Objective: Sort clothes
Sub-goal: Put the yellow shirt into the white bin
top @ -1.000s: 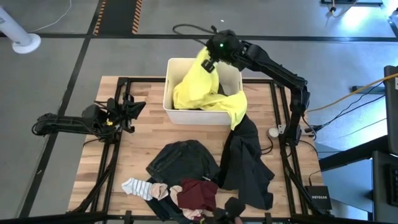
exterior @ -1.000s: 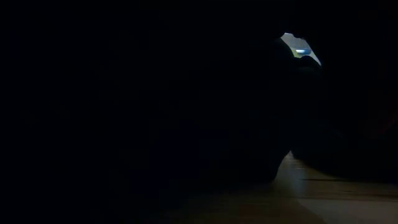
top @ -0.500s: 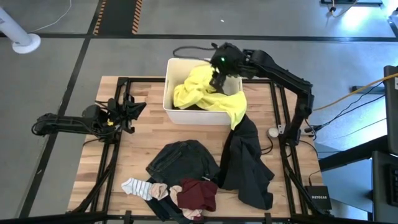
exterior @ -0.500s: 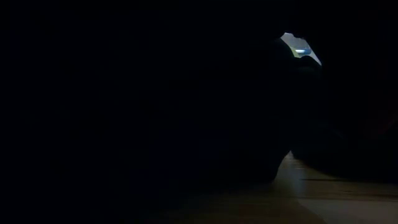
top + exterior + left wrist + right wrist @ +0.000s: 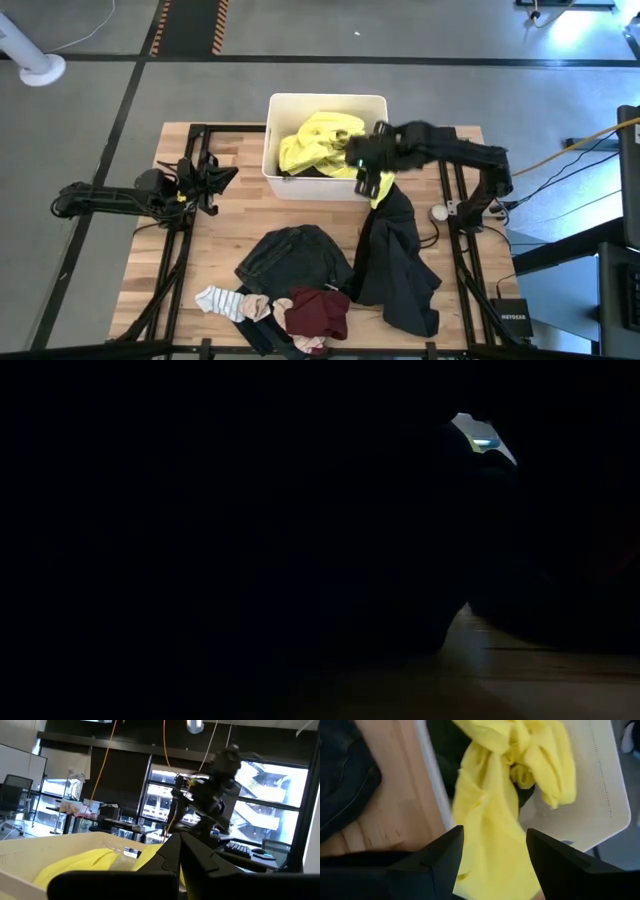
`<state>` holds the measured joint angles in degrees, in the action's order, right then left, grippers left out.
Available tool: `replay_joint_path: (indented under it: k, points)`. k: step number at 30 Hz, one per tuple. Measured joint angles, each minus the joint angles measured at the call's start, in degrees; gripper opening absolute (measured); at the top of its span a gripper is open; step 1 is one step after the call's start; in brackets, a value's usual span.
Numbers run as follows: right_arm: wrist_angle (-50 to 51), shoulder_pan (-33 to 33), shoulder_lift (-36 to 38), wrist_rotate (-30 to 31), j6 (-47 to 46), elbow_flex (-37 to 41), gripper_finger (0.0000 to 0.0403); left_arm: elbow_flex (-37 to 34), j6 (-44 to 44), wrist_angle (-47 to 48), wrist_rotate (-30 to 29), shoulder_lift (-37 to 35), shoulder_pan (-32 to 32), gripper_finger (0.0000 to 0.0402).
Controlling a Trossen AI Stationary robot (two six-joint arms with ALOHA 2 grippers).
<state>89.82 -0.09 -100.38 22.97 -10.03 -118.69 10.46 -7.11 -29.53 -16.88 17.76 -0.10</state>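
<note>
High view looks straight down; both wrist views share the bin (image 5: 327, 100).

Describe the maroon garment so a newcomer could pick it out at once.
Start from the white rectangular plastic bin at the wooden table's far edge, then cross to the near edge. There the crumpled maroon cloth garment lies beside the small striped socks. It is the only dark red piece among them.

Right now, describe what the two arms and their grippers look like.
Both arms are dark, nearly black, built of jointed segments. The right gripper has two broad, flat, matte black fingers, and a small green light glows near that wrist. The left gripper ends in narrow black fingers that taper to a point, with a touch of yellow by its wrist.
</note>
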Motion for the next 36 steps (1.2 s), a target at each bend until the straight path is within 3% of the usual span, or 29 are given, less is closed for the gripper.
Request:
replay_joint_path:
  k: [7,12,15,22,26,34,36]
  points:
    - [0.2,9.76,0.0,7.09,-3.88,8.57,0.0234,0.0,0.02,0.3,0.0,0.02,0.02,0.0004]
    - [0.25,15.51,0.66,19.49,-8.71,18.6,0.0234,0.0,0.02,0.27,0.0,0.02,0.02,0.0004]
    - [0.16,17.13,0.7,24.08,-11.8,24.46,0.0234,0.0,0.02,0.23,-0.02,0.02,0.02,0.0004]
    - [0.2,16.99,0.88,28.38,-17.57,31.42,0.0226,0.0,0.06,0.06,-1.39,0.02,0.02,0.0004]
    - [-0.56,16.99,0.88,29.98,-18.02,31.71,0.0178,0.0,0.52,0.04,-2.43,0.02,0.02,0.0004]
    - [-1.12,16.99,0.88,30.15,-13.74,31.71,0.0028,0.0,0.64,0.06,-2.45,0.02,0.02,0.0004]
    - [-0.48,17.0,0.88,30.11,-13.25,31.26,0.0012,0.0,0.72,0.06,-2.45,0.0,0.02,0.0004]
